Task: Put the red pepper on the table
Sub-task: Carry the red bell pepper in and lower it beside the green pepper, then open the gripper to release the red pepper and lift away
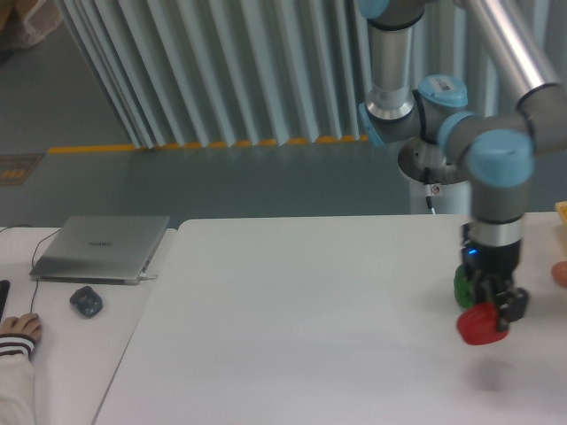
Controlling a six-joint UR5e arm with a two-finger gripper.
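The red pepper [477, 325] is glossy red and hangs in my gripper [493, 305] at the right side of the white table [310, 310]. The gripper is shut on it and holds it a little above the tabletop, with a faint shadow below. The green pepper [462, 287] sits just behind and left of the gripper, partly hidden by it.
A small orange-pink rounded object [560, 273] lies at the right edge, with a yellow thing [562, 211] behind it. To the left, a narrower desk holds a closed laptop [102, 249], a mouse [86, 302] and a person's hand [18, 329].
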